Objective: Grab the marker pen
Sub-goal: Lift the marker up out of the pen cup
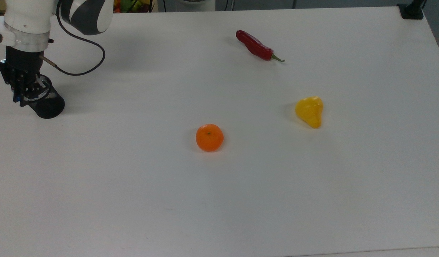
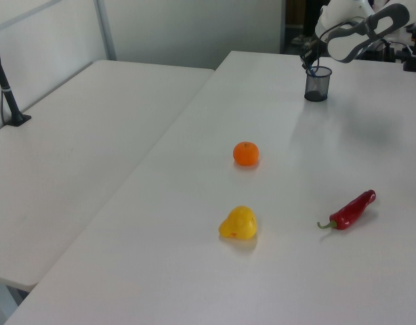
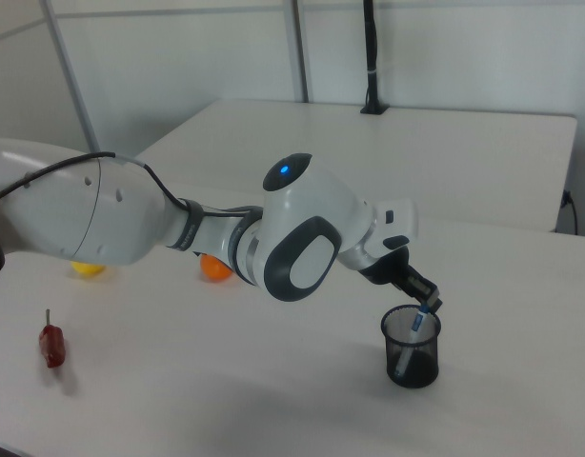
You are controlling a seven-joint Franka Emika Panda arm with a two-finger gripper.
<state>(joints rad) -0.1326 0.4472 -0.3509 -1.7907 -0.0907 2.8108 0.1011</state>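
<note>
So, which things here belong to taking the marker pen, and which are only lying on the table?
Belong to the job:
- marker pen, standing in the mesh cup
- black mesh cup
- the tool, at the cup's rim

Only lying about:
- orange
- red chilli
- yellow fruit

Table (image 1: 240,200): white top, on which all the items below are carried.
Pen cup (image 1: 48,105): black mesh, stood upright near the table edge at the top view's left.
Orange (image 1: 209,137): seen near the middle of the table, well apart from the rest.
Red chilli (image 1: 257,46): laid toward the top view's far edge, green stem pointed to the top view's right.
Yellow pear (image 1: 309,111): laid on its side, between the chilli and the top view's right edge.
Second table (image 2: 79,135): set beside the first, at the left view's left.
</note>
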